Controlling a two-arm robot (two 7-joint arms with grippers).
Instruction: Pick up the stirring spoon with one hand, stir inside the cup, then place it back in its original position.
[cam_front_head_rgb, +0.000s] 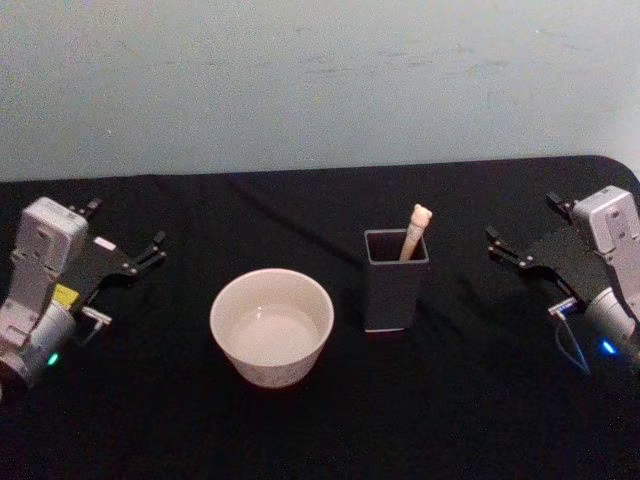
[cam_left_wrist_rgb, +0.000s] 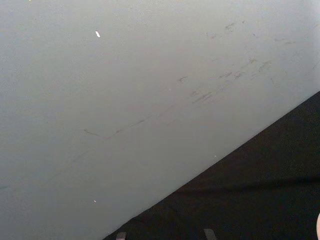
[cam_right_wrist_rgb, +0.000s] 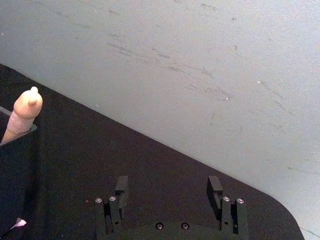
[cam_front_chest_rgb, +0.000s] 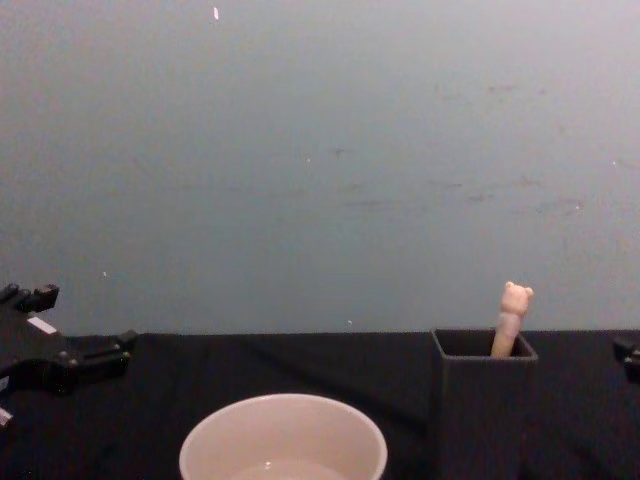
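Observation:
The stirring spoon (cam_front_head_rgb: 415, 233) stands in the dark grey square holder (cam_front_head_rgb: 396, 290), right of the table's middle. Its cream bear-head handle (cam_front_chest_rgb: 514, 312) sticks up above the rim, and the stem and bowl are hidden inside. The wide cream cup (cam_front_head_rgb: 271, 326) sits to the left of the holder, with pale liquid in it. My right gripper (cam_front_head_rgb: 525, 222) rests open at the table's right side, apart from the holder; its wrist view shows the spoon handle (cam_right_wrist_rgb: 23, 114) off to one side. My left gripper (cam_front_head_rgb: 125, 228) is parked open at the far left.
A black cloth (cam_front_head_rgb: 320, 420) covers the table, and its far right corner (cam_front_head_rgb: 610, 165) is rounded. A plain pale wall (cam_front_head_rgb: 320, 80) rises behind. Bare cloth lies between each gripper and the two vessels.

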